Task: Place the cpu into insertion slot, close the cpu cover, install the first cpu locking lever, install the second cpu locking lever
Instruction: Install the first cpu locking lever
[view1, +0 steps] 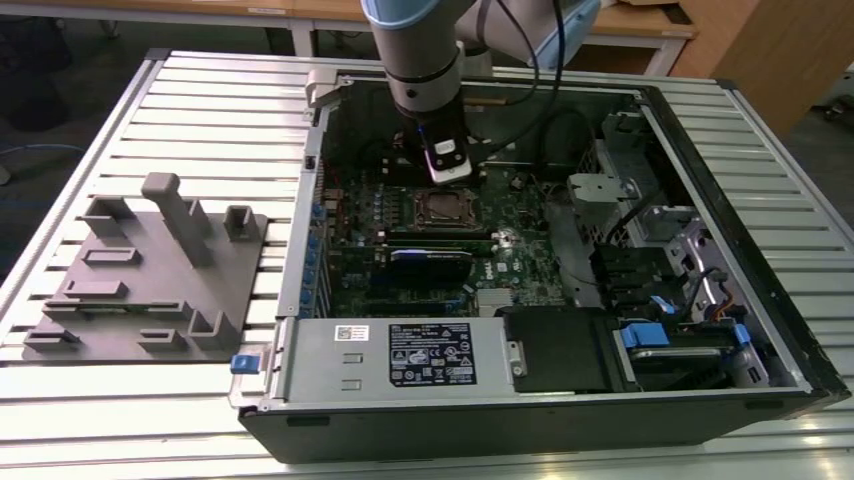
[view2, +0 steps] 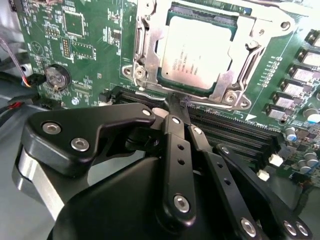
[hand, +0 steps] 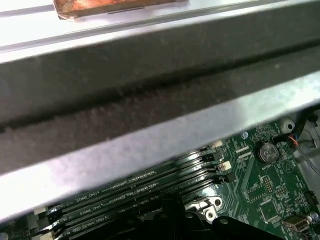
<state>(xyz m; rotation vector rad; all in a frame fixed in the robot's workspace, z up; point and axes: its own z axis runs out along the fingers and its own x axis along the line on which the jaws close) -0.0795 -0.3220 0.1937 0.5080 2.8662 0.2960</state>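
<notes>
In the second wrist view the cpu (view2: 197, 50) lies flat in the insertion slot, its grey metal top showing through the window of the cpu cover (view2: 149, 42), which is down over it. A thin metal locking lever (view2: 145, 93) runs along the socket edge nearest the memory slots. My gripper (view2: 176, 102) is shut, and its black fingertips meet right at this lever rod; whether they pinch it I cannot tell. In the exterior view the gripper (view1: 450, 172) hangs inside the open computer case, just behind the insertion slot (view1: 441, 208).
Long black memory slots (view2: 235, 135) lie right under the fingers. A coin battery (view2: 55, 77) sits on the green board. The case wall (hand: 150, 75) is close to the wrist. A grey fixture plate (view1: 147, 270) lies at the exterior view's left, and the power supply (view1: 400, 355) is at the case front.
</notes>
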